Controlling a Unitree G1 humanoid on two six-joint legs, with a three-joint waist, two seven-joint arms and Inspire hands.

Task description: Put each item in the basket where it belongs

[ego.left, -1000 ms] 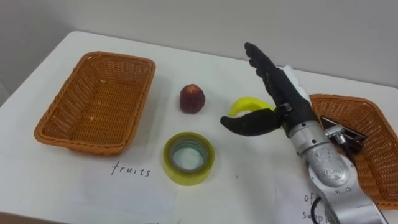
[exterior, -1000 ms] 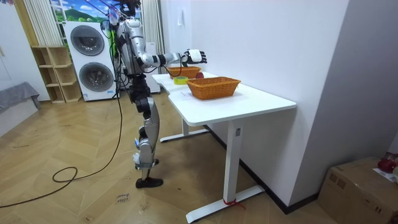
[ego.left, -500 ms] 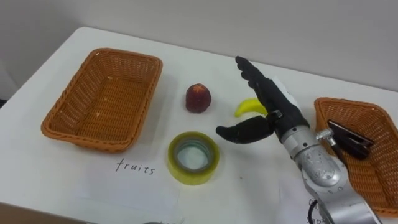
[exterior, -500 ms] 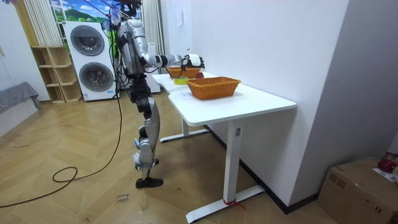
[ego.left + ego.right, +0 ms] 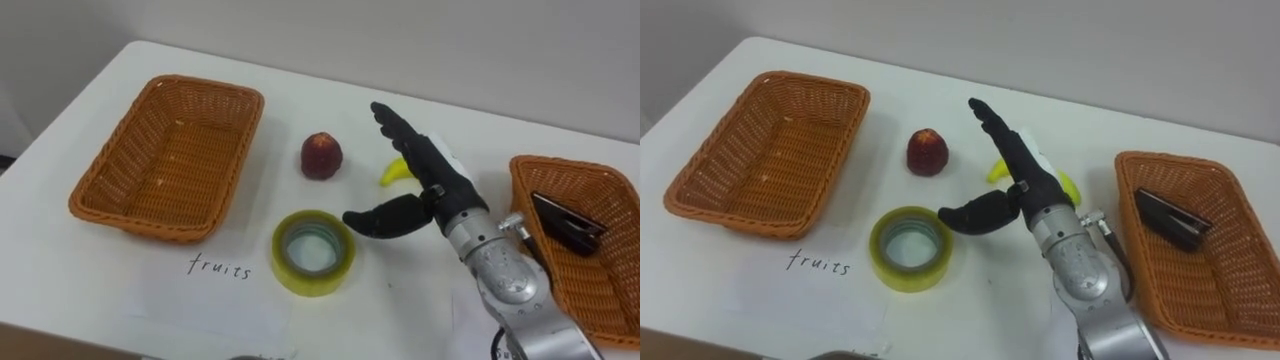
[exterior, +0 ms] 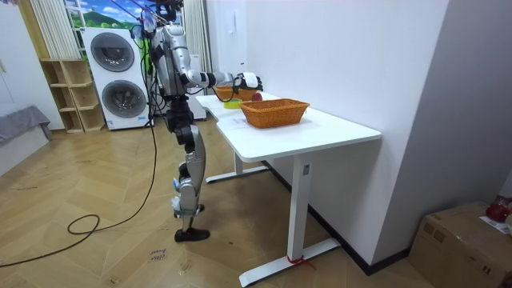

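A banana (image 5: 396, 171), a red fruit (image 5: 322, 156) and a roll of tape (image 5: 312, 251) lie on the white table (image 5: 60, 260) between the empty fruit basket (image 5: 100, 185) and the right basket (image 5: 545, 165), which holds a dark object (image 5: 565, 222). The robot's right hand (image 5: 430, 180) has dropped lower over the banana within the past second. Its fingers are straight, the thumb spread toward the tape, and it holds nothing; a pick-up looks near. The right eye view shows yellow either side of the hand. The room view shows the robot standing at the table's end, with washing machines (image 6: 112, 52) behind.
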